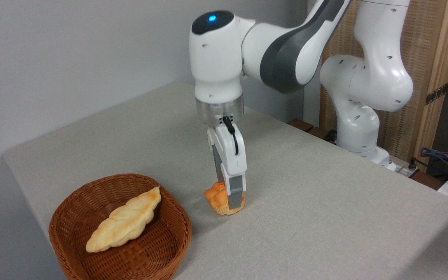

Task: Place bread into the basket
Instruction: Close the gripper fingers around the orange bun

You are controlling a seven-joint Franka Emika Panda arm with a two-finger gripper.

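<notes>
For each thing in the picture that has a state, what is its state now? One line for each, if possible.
bun: upright on the table, outside the basket, end effector fingers around it.
end effector: lowered, fingers around the bun.
basket: upright on the table, holding one loaf.
braided loaf: lying diagonally inside the basket.
table: bears the basket and bun.

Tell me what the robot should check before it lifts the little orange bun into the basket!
1. Gripper down at the bun: ok, its fingers straddle it.
2. Fingers squeezing tight: cannot tell; the far finger is hidden.
3. Bun resting on the table: ok, not lifted yet.
4. Basket close by: ok, just left of the bun.
5. Room in the basket: ok, the long braided loaf lies across the middle, with bare space beside it.
6. Path to the basket: ok, nothing in between.
</notes>
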